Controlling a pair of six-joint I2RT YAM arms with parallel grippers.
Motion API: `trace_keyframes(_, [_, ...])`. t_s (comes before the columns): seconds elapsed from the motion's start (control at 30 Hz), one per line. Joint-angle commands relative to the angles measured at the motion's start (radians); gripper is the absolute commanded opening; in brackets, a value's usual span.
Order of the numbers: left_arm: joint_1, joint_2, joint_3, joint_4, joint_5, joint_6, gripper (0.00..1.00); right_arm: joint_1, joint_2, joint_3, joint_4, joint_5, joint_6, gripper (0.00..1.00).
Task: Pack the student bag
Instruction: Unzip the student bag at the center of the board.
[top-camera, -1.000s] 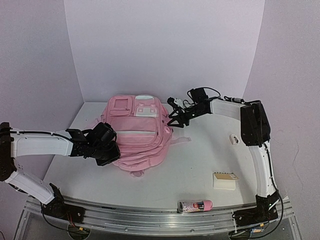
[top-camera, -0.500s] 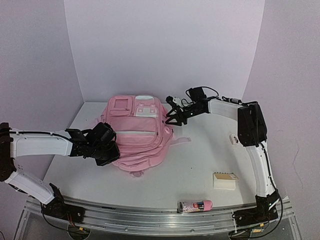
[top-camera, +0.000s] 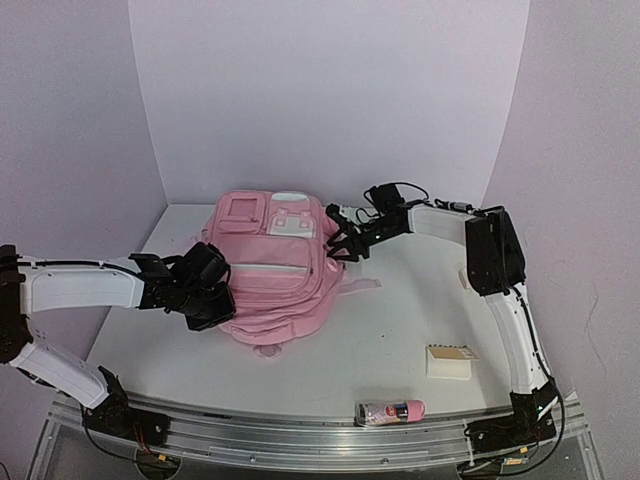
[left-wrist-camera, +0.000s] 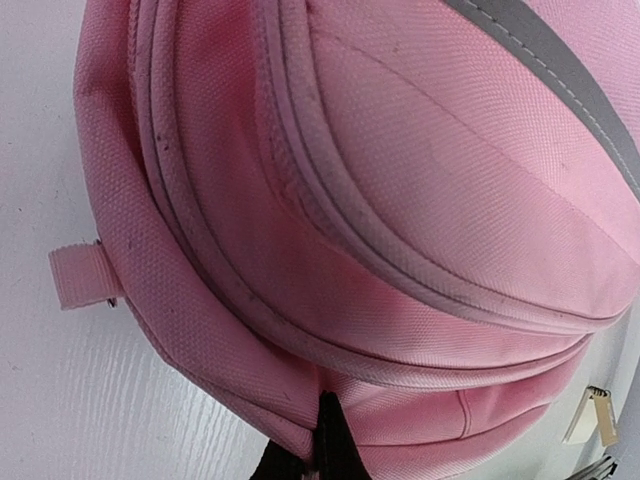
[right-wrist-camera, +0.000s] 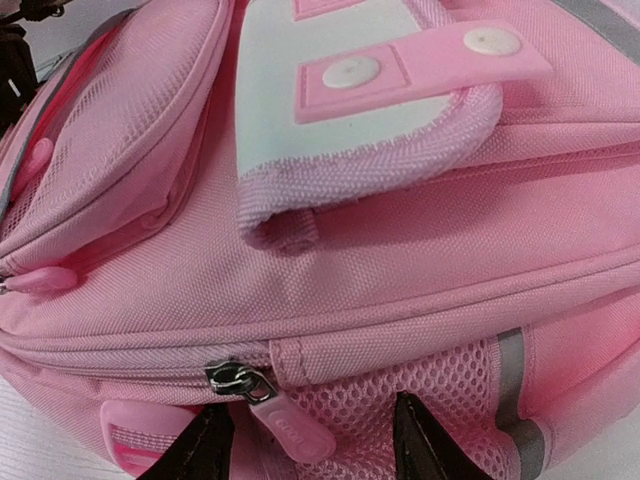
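The student bag (top-camera: 272, 268), a large pink backpack with white patches, lies flat in the middle of the table. My left gripper (top-camera: 212, 305) is at its near left edge. In the left wrist view the gripper (left-wrist-camera: 322, 445) is pinched shut on a fold of the bag's pink fabric (left-wrist-camera: 400, 200). My right gripper (top-camera: 341, 241) is at the bag's right side. In the right wrist view the gripper (right-wrist-camera: 312, 445) is open against the mesh side pocket. A pink zipper pull (right-wrist-camera: 292, 428) on a metal slider (right-wrist-camera: 238, 378) lies between its fingertips (right-wrist-camera: 418, 440), ungripped.
A beige notepad block (top-camera: 451, 361) lies at the near right. A pink and white tube-shaped case (top-camera: 390, 411) lies at the front edge. A small white item (top-camera: 466, 278) sits by the right arm. A loose pink strap (top-camera: 358, 285) trails from the bag's right.
My right gripper has moved left, up against the bag's right side. The left gripper has stayed on the bag's near left edge, which has shifted slightly.
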Motion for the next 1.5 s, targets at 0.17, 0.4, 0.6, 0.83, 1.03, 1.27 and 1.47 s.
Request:
trace_keyframes(0.17, [0.092,-0.017,0.06,-0.128,-0.059,0.121,0.0,0.041,-0.089,-0.096,-0.09,-0.177,0.037,0.51])
trace_keyframes(0.4, [0.104,0.016,0.08,-0.127,-0.068,0.166,0.0,0.063,-0.095,-0.085,-0.103,-0.213,0.12,0.52])
trace_keyframes(0.6, [0.107,0.021,0.08,-0.113,-0.07,0.183,0.0,0.065,-0.05,-0.009,-0.105,-0.257,0.211,0.48])
trace_keyframes(0.83, [0.109,0.014,0.086,-0.118,-0.072,0.202,0.0,0.068,-0.014,0.028,-0.109,-0.303,0.251,0.42])
trace_keyframes(1.03, [0.123,0.011,0.105,-0.13,-0.097,0.231,0.0,0.069,0.01,0.058,-0.177,-0.336,0.267,0.41])
trace_keyframes(1.27, [0.15,0.032,0.126,-0.07,-0.084,0.277,0.0,0.087,-0.006,0.037,-0.318,-0.312,0.169,0.4])
trace_keyframes(1.47, [0.157,0.072,0.151,-0.063,-0.076,0.308,0.0,0.106,-0.014,0.03,-0.364,-0.263,0.122,0.38])
